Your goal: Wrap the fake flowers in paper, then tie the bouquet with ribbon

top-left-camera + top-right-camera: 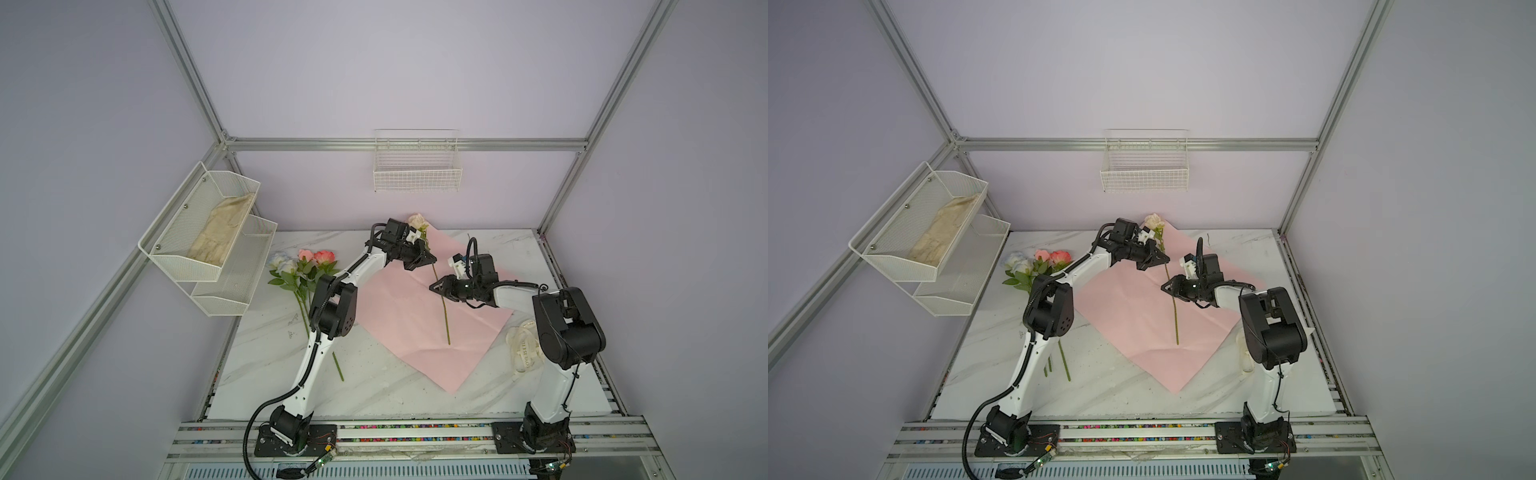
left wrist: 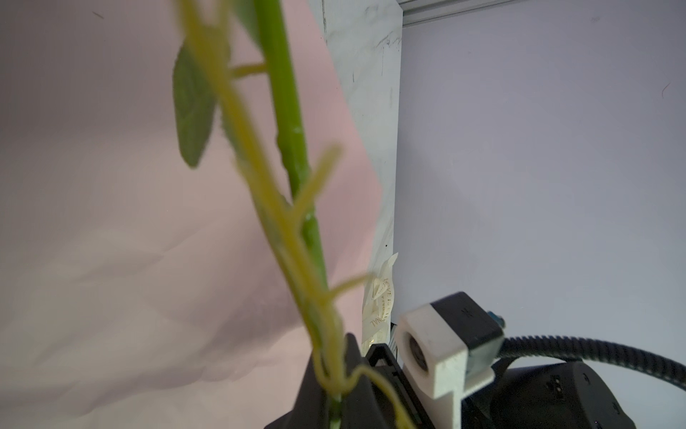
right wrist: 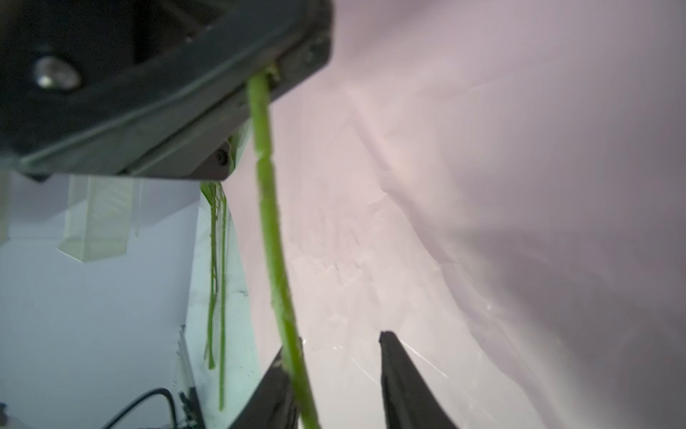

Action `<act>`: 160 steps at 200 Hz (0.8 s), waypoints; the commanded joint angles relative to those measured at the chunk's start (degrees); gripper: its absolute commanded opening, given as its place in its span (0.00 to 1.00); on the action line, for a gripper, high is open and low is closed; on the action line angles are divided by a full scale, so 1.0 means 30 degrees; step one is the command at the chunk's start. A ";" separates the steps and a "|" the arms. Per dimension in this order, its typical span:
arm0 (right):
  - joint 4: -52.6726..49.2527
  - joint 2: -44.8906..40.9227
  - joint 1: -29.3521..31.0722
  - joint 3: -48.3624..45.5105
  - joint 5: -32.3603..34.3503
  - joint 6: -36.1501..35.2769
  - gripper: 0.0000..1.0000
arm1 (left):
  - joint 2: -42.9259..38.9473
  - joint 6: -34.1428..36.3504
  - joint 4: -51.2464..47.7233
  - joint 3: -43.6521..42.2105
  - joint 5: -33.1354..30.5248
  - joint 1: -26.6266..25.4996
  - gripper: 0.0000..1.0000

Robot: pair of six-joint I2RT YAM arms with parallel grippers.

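In a top view the left tool (image 1: pixel 428 259) pinches the cream rose (image 1: pixel 417 221) by its stem (image 1: pixel 444 309) over the pink wrap paper (image 1: pixel 407 328), probably to lay it there. The other roses (image 1: pixel 301 264) lie by the worktop's (image 1: pixel 374 399) left edge. The left wrist view shows only the stem and leaves of the rose. In the right wrist view the right tool (image 3: pixel 337 340) stands spread, with one finger (image 3: pixel 274 390) touching the stem, seemingly to steady it.

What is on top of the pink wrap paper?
One cream rose lies over the wrap paper, its stem pinched by the left gripper, the open right gripper around it. The tabletop beneath the sheet is hidden.
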 commanded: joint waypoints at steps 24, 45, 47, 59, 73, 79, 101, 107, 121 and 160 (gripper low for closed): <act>0.0117 0.0444 0.0120 0.0509 0.1577 -0.0064 0.00 | -0.0357 0.1036 -0.0563 0.1329 -0.0123 0.0123 0.31; 0.0279 0.0810 0.0127 0.0536 0.1819 0.0214 0.00 | -0.1250 0.2568 -0.2202 0.0438 -0.1139 0.0489 0.51; 0.0282 0.0848 0.0121 0.0551 0.1871 0.0236 0.00 | -0.1394 0.2713 -0.2336 0.0234 -0.1205 0.0545 0.52; 0.0092 0.1184 0.0119 0.0785 0.1986 -0.0007 0.00 | -0.2414 0.3558 -0.3043 -0.1022 -0.1719 0.0850 0.55; -0.1106 0.1860 0.0127 0.1572 0.2103 -0.0969 0.00 | -0.4052 0.4619 -0.3518 -0.3038 -0.2400 0.1162 0.57; -0.1669 0.2165 0.0123 0.1965 0.2059 -0.1452 0.00 | -0.4860 0.5128 -0.3638 -0.4038 -0.2814 0.1299 0.57; -0.3315 0.2995 0.0119 0.3150 0.2044 -0.2432 0.00 | -0.8061 0.6431 -0.4020 -0.7775 -0.4884 0.1819 0.57; -0.3525 0.3155 0.0119 0.3351 0.2092 -0.2479 0.00 | -0.8862 0.6607 -0.4177 -0.8706 -0.5570 0.2031 0.57; -0.3989 0.3222 0.0120 0.3705 0.2422 -0.2611 0.04 | -1.0715 0.7070 -0.4295 -1.0796 -0.6741 0.2605 0.58; -0.4374 0.2514 0.0123 0.3709 0.3188 -0.1998 0.32 | -1.4458 0.8197 -0.5036 -1.5554 -0.9543 0.4784 0.58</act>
